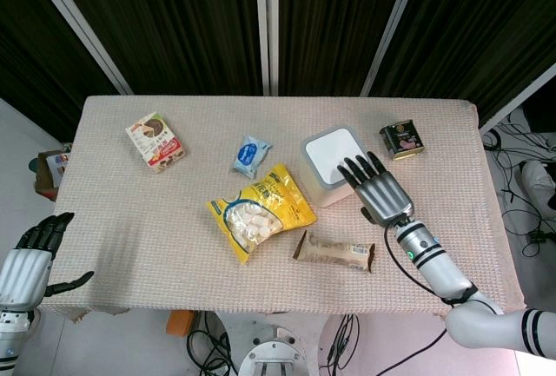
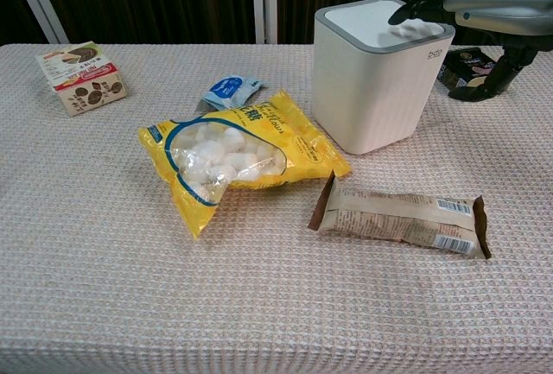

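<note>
My right hand [image 1: 375,187] [image 2: 484,7] hovers flat, palm down, fingers spread, its fingertips [image 2: 406,13] over the near right edge of the white bin [image 1: 333,166] [image 2: 377,72] with a grey rim. It holds nothing. My left hand [image 1: 30,253] hangs off the table's left front corner, fingers apart and empty; the chest view does not show it. A yellow candy bag [image 1: 259,209] [image 2: 232,156] lies at the table's middle. A brown wrapped bar [image 1: 334,251] [image 2: 402,217] lies in front of the bin.
A small blue packet [image 1: 250,155] [image 2: 227,91] lies behind the yellow bag. A red and white snack box [image 1: 155,141] [image 2: 83,77] sits at the far left. A dark tin [image 1: 402,140] [image 2: 467,65] is right of the bin. The beige woven tablecloth [image 1: 130,220] covers the table.
</note>
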You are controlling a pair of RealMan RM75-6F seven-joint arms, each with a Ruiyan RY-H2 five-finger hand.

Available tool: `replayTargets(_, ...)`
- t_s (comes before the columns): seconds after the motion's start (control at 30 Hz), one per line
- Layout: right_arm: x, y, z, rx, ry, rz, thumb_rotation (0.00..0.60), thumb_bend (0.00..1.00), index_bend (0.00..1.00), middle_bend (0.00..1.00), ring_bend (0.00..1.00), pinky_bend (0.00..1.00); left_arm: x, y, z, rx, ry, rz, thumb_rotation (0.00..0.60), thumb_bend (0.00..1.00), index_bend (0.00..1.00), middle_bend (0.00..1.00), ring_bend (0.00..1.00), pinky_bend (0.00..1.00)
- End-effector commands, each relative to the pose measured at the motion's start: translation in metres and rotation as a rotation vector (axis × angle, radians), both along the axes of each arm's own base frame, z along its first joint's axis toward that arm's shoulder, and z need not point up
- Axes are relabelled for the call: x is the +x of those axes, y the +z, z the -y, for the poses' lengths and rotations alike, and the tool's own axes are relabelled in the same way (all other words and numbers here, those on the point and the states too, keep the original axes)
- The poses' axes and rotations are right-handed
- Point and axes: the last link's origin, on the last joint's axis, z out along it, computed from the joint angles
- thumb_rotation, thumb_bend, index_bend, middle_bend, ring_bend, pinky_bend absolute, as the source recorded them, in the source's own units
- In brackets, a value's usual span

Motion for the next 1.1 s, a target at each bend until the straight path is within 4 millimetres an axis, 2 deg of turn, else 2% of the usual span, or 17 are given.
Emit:
replayTargets(0.03, 0.000, -0.001, 0.000, -0.002, 0.002, -0.002, 0.600, 0.27, 0.00, 0.01, 0.00, 0.00, 0.000, 0.001, 0.001, 0.003, -0.001, 0.001, 0.432, 0.03, 0.04, 0.12, 0.12, 0.22)
replayTargets(0.47, -0.001, -0.001, -0.002, -0.008, 0.009, 0.017, 0.600, 0.27, 0.00, 0.03, 0.00, 0.00, 0.000, 0.001, -0.001, 0.004, -0.006, 0.002, 0.432, 0.03, 0.04, 0.12, 0.12, 0.22)
replayTargets(1.1, -0.010, -0.010, -0.001, 0.006, 0.013, 0.031, 0.600, 0.27, 0.00, 0.30, 0.00, 0.00, -0.003, 0.001, 0.000, 0.002, 0.005, 0.002, 0.434, 0.03, 0.04, 0.12, 0.12, 0.22)
